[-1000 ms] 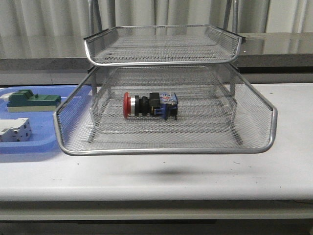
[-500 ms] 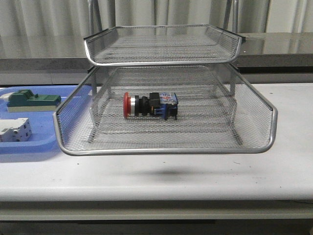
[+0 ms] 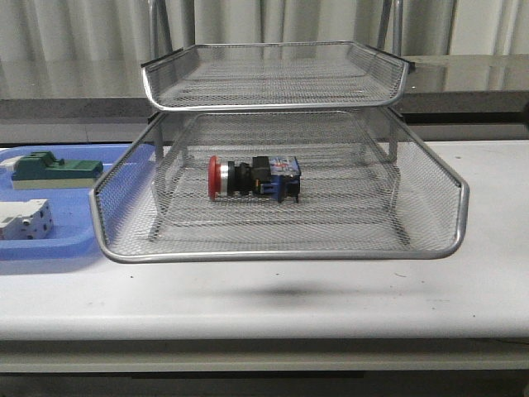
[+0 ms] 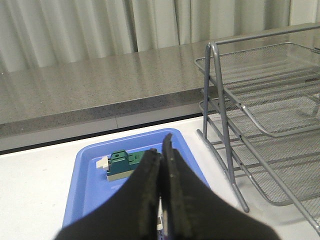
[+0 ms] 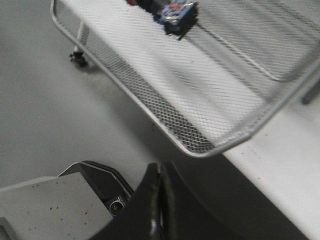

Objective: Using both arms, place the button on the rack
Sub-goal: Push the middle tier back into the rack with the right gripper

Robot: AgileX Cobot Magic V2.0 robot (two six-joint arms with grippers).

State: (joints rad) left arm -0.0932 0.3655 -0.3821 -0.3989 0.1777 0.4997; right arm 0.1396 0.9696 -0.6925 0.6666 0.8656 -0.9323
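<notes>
The button (image 3: 252,178), with red cap, silver collar and black-and-blue body, lies on its side in the lower visible tier of the silver wire-mesh rack (image 3: 281,248). It also shows in the right wrist view (image 5: 172,11), inside the mesh tray (image 5: 200,145). Only a bit of my right arm shows in the front view, at the right edge. My left gripper (image 4: 162,150) is shut and empty, held back in front of the blue tray and the rack. My right gripper (image 5: 160,172) is shut and empty, off the table's front edge, away from the rack.
A flat blue tray (image 3: 50,248) lies left of the rack with a green block (image 3: 50,168) and a white block (image 3: 25,219) on it. The green block also shows in the left wrist view (image 4: 125,162). A grey counter and curtains stand behind.
</notes>
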